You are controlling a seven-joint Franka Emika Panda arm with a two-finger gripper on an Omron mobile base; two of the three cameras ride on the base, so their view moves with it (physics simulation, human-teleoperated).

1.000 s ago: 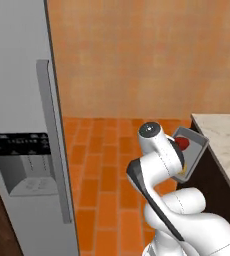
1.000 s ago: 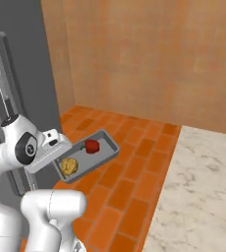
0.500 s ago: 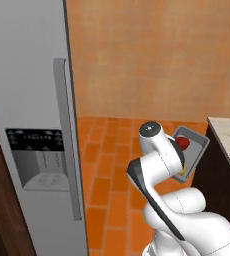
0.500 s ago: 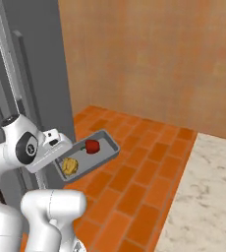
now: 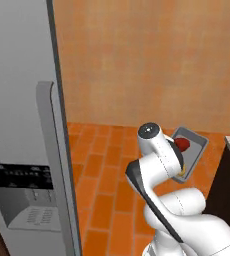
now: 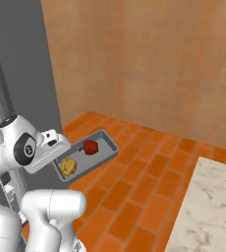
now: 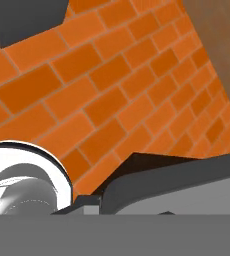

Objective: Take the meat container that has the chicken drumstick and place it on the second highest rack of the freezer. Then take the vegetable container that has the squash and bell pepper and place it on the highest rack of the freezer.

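My gripper (image 6: 59,153) is shut on the near edge of the vegetable container (image 6: 106,139), a shallow grey tray held level above the brick floor. The red bell pepper (image 6: 90,146) and the yellow squash (image 6: 68,166) lie inside it. From the left base view the vegetable container (image 5: 196,145) peeks out behind my arm, with the bell pepper (image 5: 182,144) showing. The freezer (image 5: 17,125) stands tall at the left, door open, with its long handle (image 5: 54,165) and black dispenser panel (image 5: 20,176). In the hand view the tray's grey wall (image 7: 182,186) runs across the bottom. The meat container and drumstick are out of view.
Orange brick floor (image 6: 149,172) spreads ahead, up to an orange-brown wall (image 6: 149,64). A marble counter (image 6: 208,206) sits at the right, over a dark cabinet (image 5: 229,195). The freezer's grey side (image 6: 21,69) rises at the left of the right base view.
Both base views have shifted as the base moved: the freezer now looms larger and closer and the counter has slid right. The tray stays held in my gripper.
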